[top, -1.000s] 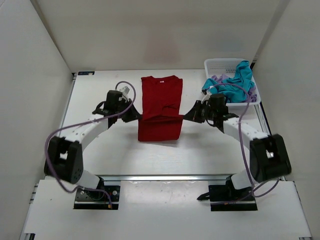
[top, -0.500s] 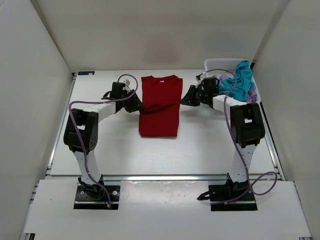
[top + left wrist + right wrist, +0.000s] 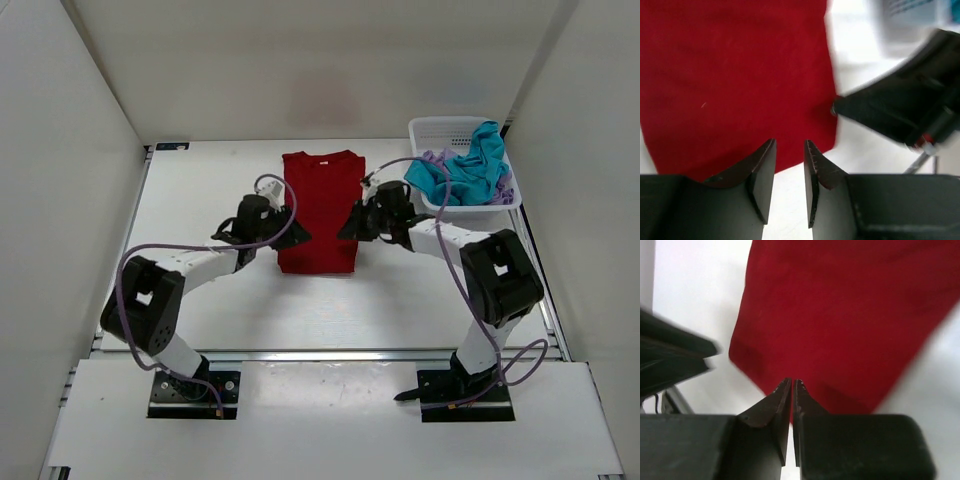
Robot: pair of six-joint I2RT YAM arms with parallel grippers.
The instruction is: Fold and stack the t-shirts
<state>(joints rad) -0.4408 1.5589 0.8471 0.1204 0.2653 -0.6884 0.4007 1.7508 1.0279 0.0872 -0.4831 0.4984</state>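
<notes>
I'd say roughly a third done. The red t-shirt [image 3: 320, 210] lies flat on the bench [image 3: 200, 200], folded into a tidy narrow rectangle, though it might want one more fold. The left tool [image 3: 790, 142] sits at its near left corner, jaws partly apart and gripping nothing. The right tool [image 3: 791, 380] is at its near right edge, pinched shut, no cloth visibly caught. The teal t-shirt [image 3: 465, 170] and lavender t-shirt [image 3: 432, 157] lie crumpled in the basket [image 3: 440, 125] off to its far right, so two folds plus stacking are left.

Folded shirt [image 3: 320, 205] between left tool [image 3: 293, 234] and right tool [image 3: 347, 228]; basket [image 3: 440, 125] far right, seemingly 2 shirts [image 3: 465, 176] inside.
</notes>
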